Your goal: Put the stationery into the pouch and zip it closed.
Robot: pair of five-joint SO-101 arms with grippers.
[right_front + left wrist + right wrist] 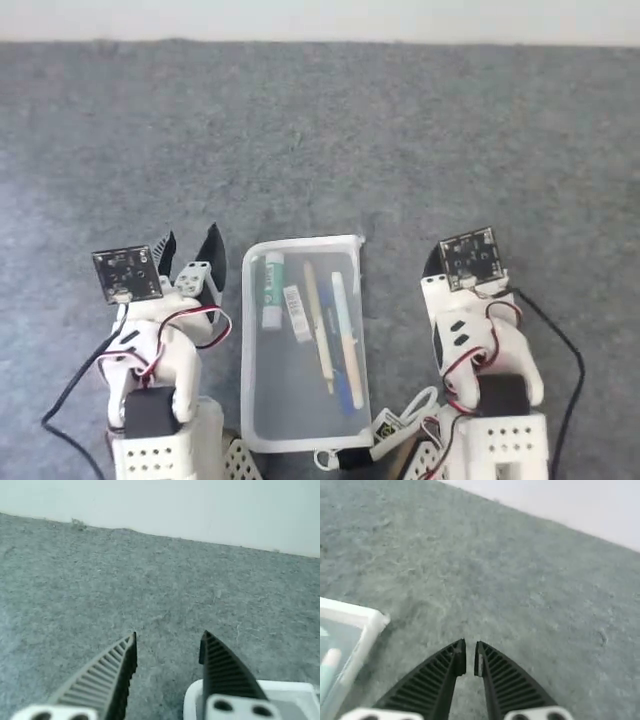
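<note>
As I look from above, the clear rectangular plastic pouch (292, 400) lies flat on the grey felt table (400, 140) between both arms, its long axis running from the robot's side toward the far wall (320, 18). A white-green glue stick (271, 290) and a wooden pencil (318, 325) lie inside along it. My left gripper (169, 636) is open and empty; the right gripper (470, 645) is almost closed, holding nothing.

The high view looks down on the desk (320, 120) from above the arms. Each wrist view sits low, close behind its fingers (110, 675), facing forward; both catch a pouch (365, 622) corner.
</note>
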